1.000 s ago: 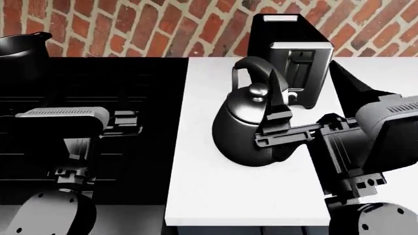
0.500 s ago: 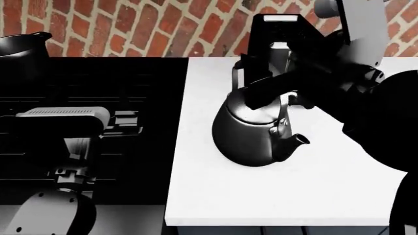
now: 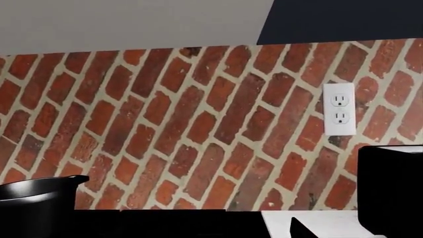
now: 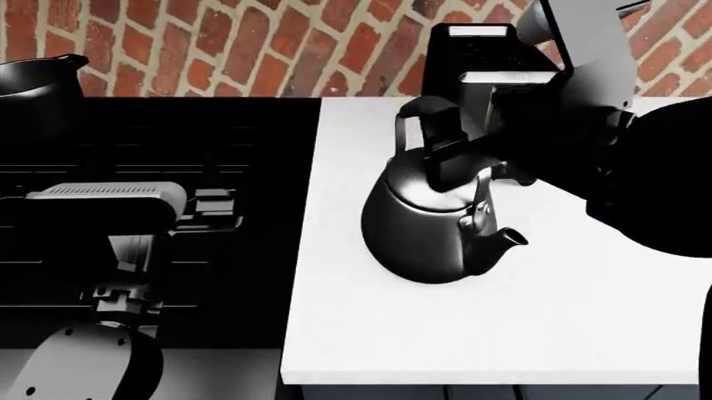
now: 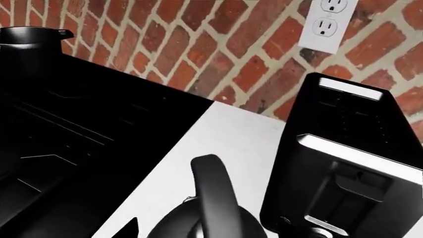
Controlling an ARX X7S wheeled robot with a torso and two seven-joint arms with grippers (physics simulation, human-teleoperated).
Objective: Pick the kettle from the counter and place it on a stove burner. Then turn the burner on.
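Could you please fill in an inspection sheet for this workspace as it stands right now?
Surface: white counter, bare in front of the kettle.
Job's things: kettle upright on the counter, spout toward the robot; stove at its left, no kettle on it.
Clutter: black pot at the stove's back; black boxy appliance behind the kettle.
Grippers: right gripper at the kettle's handle, grip cannot be told; left gripper over the stove, holding nothing visible.
Cables: nothing seen.
Surroundings: brick wall with a white outlet.
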